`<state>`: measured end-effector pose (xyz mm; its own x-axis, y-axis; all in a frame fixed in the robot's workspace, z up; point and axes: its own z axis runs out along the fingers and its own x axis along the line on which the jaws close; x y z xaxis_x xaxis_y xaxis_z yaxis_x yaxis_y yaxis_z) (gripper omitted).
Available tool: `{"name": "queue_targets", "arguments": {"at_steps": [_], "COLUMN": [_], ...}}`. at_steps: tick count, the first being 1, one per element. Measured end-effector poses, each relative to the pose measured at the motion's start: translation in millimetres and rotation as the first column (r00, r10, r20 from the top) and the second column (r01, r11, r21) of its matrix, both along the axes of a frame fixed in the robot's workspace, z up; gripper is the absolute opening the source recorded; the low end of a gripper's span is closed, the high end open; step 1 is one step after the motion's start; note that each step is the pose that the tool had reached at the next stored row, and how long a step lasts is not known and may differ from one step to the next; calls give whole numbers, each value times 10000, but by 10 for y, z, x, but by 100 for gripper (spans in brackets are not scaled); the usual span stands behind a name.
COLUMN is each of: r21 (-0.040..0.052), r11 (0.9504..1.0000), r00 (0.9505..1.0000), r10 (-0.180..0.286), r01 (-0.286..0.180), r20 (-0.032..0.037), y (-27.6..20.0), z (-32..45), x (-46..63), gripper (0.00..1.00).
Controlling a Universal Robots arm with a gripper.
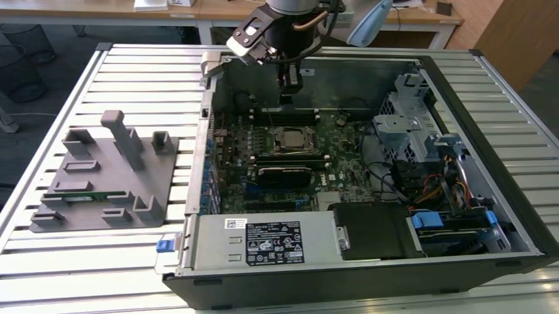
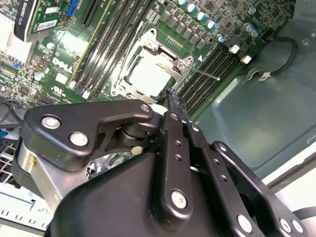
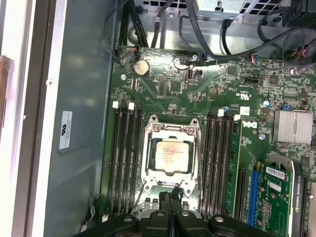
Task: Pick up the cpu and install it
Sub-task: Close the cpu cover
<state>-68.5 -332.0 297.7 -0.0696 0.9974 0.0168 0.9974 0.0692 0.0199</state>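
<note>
**Hovering Over the Socket, CPU Seated**

Hanging in the upper middle of the exterior view, the gripper [image 1: 292,84] sits above the open computer case [image 1: 472,196], its fingers [image 3: 170,210] pressed together with nothing between them. And there's the cpu [image 3: 170,155], lying flat inside the metal socket frame [image 3: 148,148] at the centre of the first wrist view, silver top up. Black memory slots [image 3: 123,153] flank that frame on both sides. A thin socket lever [image 2: 205,74] sticks out beside it in the second wrist view. Over at the exterior view's left, the grey tray [image 1: 96,176] rests on the slatted counter [image 1: 131,72], a green memory stick [image 1: 83,195] lying on it.
</note>
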Motion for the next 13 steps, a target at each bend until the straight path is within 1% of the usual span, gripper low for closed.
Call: {"name": "queue_targets", "arguments": {"at_steps": [13], "r21": [0], "r11": [10000], "r00": [10000], "r10": [35], "r01": [-35], "r20": [0], "y": [0], "z": [-17], "x": [0], "gripper": [11]}}
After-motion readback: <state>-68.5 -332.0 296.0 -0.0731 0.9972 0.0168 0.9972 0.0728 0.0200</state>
